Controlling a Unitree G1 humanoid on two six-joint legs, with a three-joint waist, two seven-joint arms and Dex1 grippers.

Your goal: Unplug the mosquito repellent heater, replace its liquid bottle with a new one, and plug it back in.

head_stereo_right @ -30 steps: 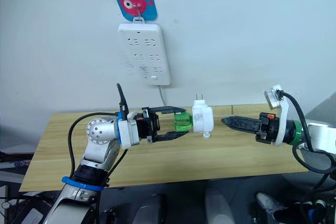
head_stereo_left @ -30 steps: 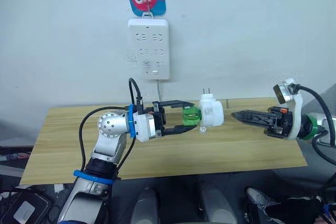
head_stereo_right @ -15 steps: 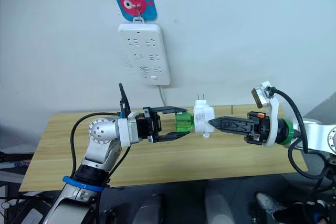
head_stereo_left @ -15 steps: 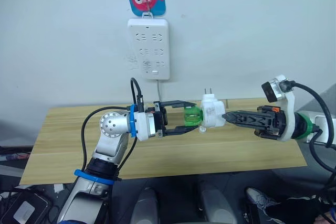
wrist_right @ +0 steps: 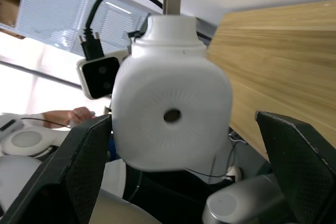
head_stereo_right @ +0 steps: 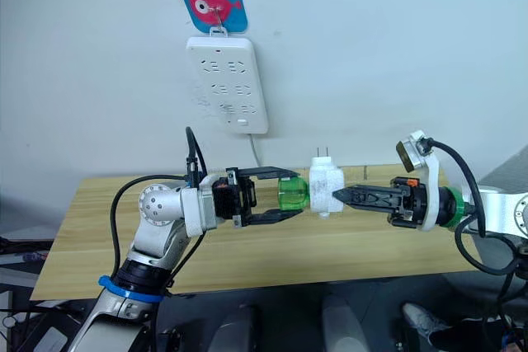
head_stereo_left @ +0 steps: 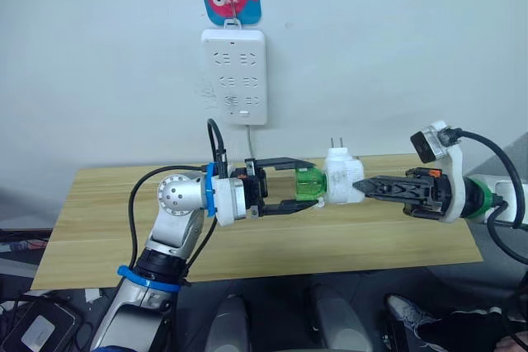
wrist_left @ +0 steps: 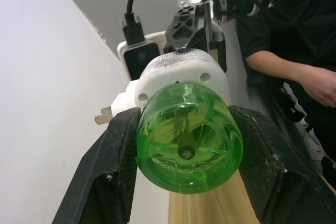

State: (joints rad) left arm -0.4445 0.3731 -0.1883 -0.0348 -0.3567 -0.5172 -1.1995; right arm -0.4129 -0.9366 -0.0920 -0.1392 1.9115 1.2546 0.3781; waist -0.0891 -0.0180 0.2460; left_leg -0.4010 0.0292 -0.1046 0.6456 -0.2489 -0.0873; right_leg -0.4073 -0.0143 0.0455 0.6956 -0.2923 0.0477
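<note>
1. The mosquito repellent heater was already unplugged and was held in mid-air above the wooden table, below the white wall socket strip; judged from this, the bottle exchange and re-plugging remained.
2. The left gripper was clamped on the green liquid bottle, one finger pressing each side.
3. The right gripper met the heater's round face; in its wrist view the fingers stood spread wide, apart from the body.
4. The heater appeared white and rounded, with a centre hole in its face, its two prongs pointing upward and the bottle still seated in it.
</note>
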